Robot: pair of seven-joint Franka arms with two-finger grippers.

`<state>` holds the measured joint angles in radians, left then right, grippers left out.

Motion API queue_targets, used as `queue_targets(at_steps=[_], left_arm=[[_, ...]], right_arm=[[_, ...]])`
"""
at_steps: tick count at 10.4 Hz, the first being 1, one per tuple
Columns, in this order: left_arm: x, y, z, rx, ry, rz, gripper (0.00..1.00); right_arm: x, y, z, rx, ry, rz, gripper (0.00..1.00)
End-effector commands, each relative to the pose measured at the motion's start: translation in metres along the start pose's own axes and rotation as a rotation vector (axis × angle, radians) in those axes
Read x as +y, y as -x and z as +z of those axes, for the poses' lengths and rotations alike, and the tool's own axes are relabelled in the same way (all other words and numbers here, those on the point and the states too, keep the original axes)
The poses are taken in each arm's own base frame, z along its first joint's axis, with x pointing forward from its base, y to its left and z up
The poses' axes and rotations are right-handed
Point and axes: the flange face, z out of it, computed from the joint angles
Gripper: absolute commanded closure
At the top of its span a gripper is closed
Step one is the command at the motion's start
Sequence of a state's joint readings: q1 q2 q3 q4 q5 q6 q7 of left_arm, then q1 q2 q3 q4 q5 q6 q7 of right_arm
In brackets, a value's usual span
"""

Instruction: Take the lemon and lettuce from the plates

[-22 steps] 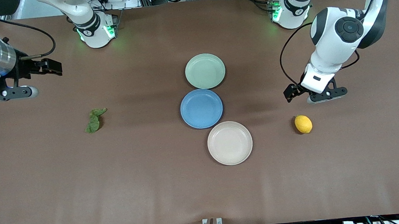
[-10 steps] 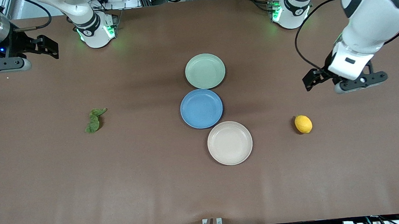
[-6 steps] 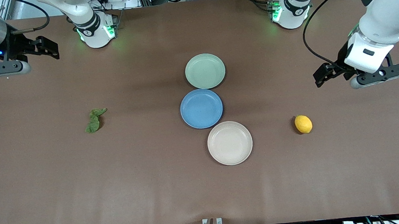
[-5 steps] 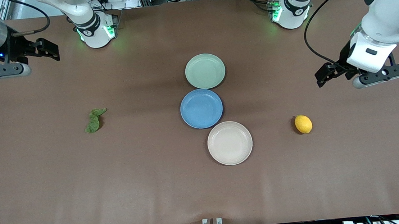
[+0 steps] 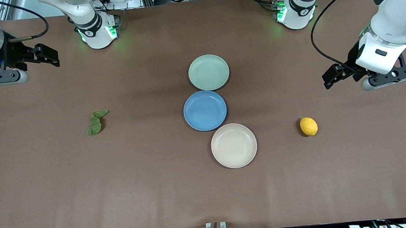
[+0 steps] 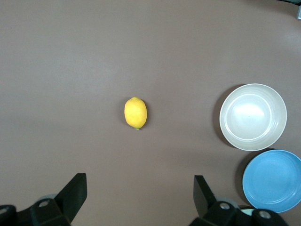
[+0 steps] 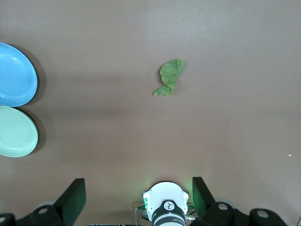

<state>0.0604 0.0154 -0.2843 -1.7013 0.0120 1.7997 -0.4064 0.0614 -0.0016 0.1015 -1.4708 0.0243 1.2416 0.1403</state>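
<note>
Brown table (image 5: 158,191), cluttered racks at its robot end. Yellow oval lemon (image 5: 309,126) sits on bare tabletop toward the left arm's end; wrinkly green lettuce (image 5: 95,122) toward the right arm's. Green plate (image 5: 208,72) and cream plate (image 5: 233,145) empty. Left gripper (image 6: 138,197) and right gripper (image 7: 137,200) hover, jaws wide.

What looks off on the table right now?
Nothing is spilled or damaged. The lemon and lettuce both lie on the bare table, not on plates. All three plates are empty: green, blue, cream. Both tools, left and right, are open and raised.
</note>
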Motion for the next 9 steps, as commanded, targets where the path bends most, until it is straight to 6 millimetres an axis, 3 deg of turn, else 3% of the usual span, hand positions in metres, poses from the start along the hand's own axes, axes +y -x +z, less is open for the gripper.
queue_targets(at_steps=[1, 3, 9], left_arm=[[0.017, 0.002, -0.006, -0.013, 0.008, 0.041, 0.00], [-0.004, -0.005, -0.018, -0.031, -0.002, 0.010, 0.00], [-0.020, 0.001, -0.043, -0.073, -0.070, 0.195, 0.00]], right_arm=[[0.017, -0.003, -0.007, -0.005, -0.027, 0.025, 0.00], [0.021, -0.012, -0.006, 0.030, -0.016, 0.039, 0.00], [0.051, -0.028, -0.005, 0.092, -0.046, 0.097, 0.00]])
